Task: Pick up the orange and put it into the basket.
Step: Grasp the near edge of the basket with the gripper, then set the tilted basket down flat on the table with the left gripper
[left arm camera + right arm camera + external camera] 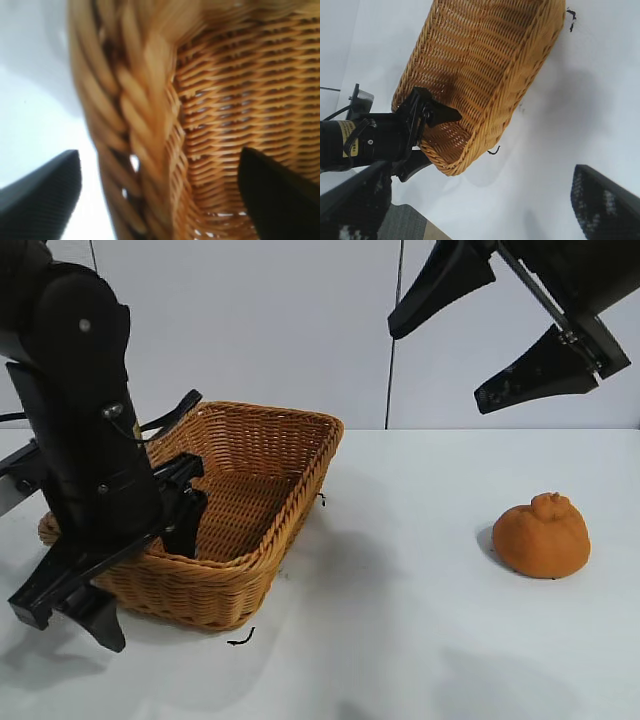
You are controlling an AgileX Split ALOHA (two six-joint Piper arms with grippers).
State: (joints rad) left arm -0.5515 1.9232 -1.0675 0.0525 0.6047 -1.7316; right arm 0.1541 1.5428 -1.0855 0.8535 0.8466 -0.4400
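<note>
While the left gripper [145,575] straddles the basket [262,445] rim, jaws parted, the orange [541,536] sits well apart under the wide-open right gripper [485,335].

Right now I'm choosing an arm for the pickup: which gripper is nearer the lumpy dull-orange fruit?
Right. The right gripper hangs open above the lumpy dull-orange fruit; the left gripper straddles the woven wicker basket's near rim, far across the table.
</note>
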